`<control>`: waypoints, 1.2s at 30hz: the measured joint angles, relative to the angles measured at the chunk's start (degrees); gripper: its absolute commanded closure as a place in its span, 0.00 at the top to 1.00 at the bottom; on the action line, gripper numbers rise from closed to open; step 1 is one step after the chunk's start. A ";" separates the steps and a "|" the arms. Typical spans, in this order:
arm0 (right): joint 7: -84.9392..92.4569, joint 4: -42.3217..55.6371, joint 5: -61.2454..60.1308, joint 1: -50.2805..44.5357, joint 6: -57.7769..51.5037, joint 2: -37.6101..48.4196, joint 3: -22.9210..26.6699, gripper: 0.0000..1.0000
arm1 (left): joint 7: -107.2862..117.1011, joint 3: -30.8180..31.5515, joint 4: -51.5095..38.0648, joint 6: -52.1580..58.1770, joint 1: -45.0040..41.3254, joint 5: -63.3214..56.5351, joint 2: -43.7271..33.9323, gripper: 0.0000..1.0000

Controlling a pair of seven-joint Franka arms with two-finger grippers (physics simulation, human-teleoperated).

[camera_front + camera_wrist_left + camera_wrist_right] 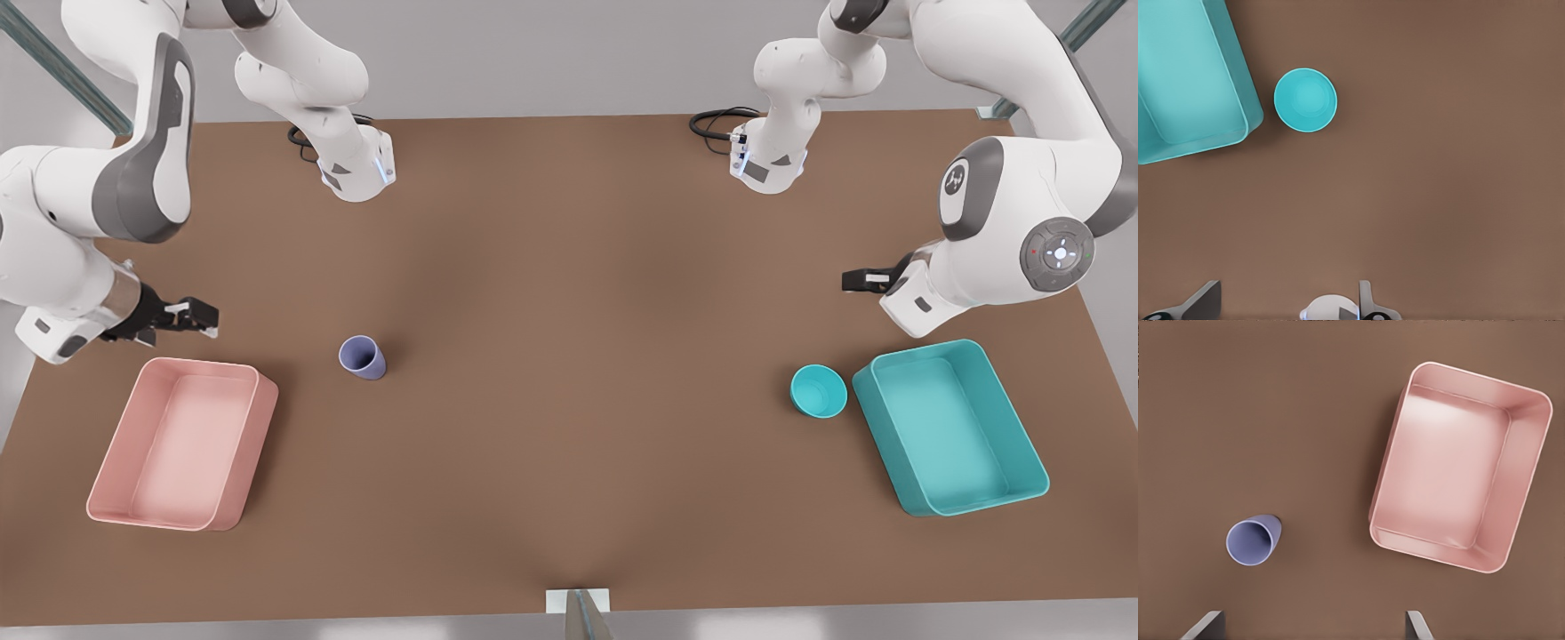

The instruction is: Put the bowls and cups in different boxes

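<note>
The small round teal plastic bowl [819, 390] stands upright on the brown desk [578, 338], just beside the large rectangular teal plastic box [949, 427] but apart from it, on the side toward the desk's middle. The small lavender-blue tapered cup [363, 357] stands open end up, near the large rectangular pale pink plastic box [182, 442] and clear of its rim, also on the side toward the middle. Both boxes hold nothing.

The left gripper [855, 281] hangs above the desk near the far end of the teal box, beyond the bowl; its fingers [1205, 303] are spread apart and carry nothing. The right gripper [197, 317] hangs high above the desk beyond the far edge of the pink box, well short of the cup, fingers [1206, 626] likewise spread and empty.

Assessment: no item is yet grasped or boxed; the step in hand is the approach. Each arm has one item and one box on its own side, so the bowl suits the teal box and the cup the pink. The left gripper should centre over one wall of the bowl, straddle the rim, and descend vertically before closing. The cup's taper invites slip; pinching its rim wall is preferable. Lift each item clear of the box rim before releasing.
</note>
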State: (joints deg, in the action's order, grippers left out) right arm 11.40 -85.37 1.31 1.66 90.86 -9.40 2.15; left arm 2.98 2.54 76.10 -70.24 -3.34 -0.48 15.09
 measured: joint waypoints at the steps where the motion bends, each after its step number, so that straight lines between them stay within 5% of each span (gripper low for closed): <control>1: 0.02 -0.03 0.03 -0.03 -0.08 0.18 -0.03 1.00 | 0.04 0.00 0.02 -0.02 0.00 0.01 0.00 1.00; 6: 0.14 -0.69 0.16 -1.39 -0.39 -1.24 -0.35 1.00 | 0.37 0.09 -0.13 -2.10 -3.83 -0.83 6.25 1.00; 10: -0.66 -2.21 0.06 -10.03 1.60 -6.36 -0.51 1.00 | 0.82 0.59 1.14 -14.93 -6.36 -4.29 21.43 1.00; 13: -1.64 -7.99 -0.39 -10.36 4.93 -6.19 -0.46 1.00 | 1.08 0.54 10.06 -27.30 -5.00 -7.88 24.54 1.00; 19: -3.20 -22.80 -0.95 -9.84 15.00 -2.49 -0.40 1.00 | 1.40 0.37 17.22 -42.56 -4.37 -10.38 26.59 1.00; 24: -4.34 -30.11 -1.64 -9.93 23.58 -2.48 -0.40 1.00 | 1.61 -0.24 19.76 -43.71 -4.17 -10.89 22.72 1.00; 26: -4.79 -32.16 -1.77 -10.00 26.67 -2.63 -0.40 1.00 | 1.74 -0.30 19.86 -42.91 -4.27 -11.01 22.05 0.73; 36: -6.73 -39.88 -3.47 -9.51 37.26 -3.49 -0.40 1.00 | 2.21 -0.43 19.80 -44.52 -3.96 -11.93 24.55 0.74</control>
State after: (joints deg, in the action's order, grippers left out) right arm 4.67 -125.25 -2.16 -7.85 128.12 -12.89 1.76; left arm 5.19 2.11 95.90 -114.76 -7.30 -12.41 39.64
